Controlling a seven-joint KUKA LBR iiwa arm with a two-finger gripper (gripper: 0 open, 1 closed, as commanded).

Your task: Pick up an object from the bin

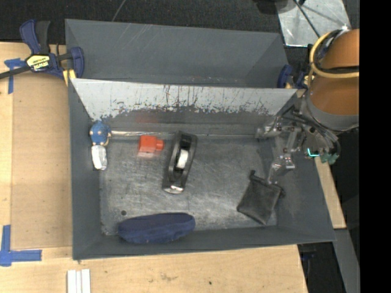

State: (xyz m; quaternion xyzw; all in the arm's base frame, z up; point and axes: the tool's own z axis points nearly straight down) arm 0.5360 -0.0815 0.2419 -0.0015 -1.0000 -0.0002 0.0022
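My gripper (283, 161) hangs at the right side of the bin, just above the upper corner of a dark grey flat pouch (260, 201) that lies on the floor near the right wall. Nothing is seen held in it. A black tape dispenser (178, 163) with a white roll lies in the middle of the bin, well to the left of the gripper.
A small orange block (149, 145) lies left of the dispenser. A blue-and-white bottle-like thing (98, 144) rests by the left wall. A dark blue cloth bundle (156, 227) lies along the front wall. The orange-covered arm comes in over the right rim.
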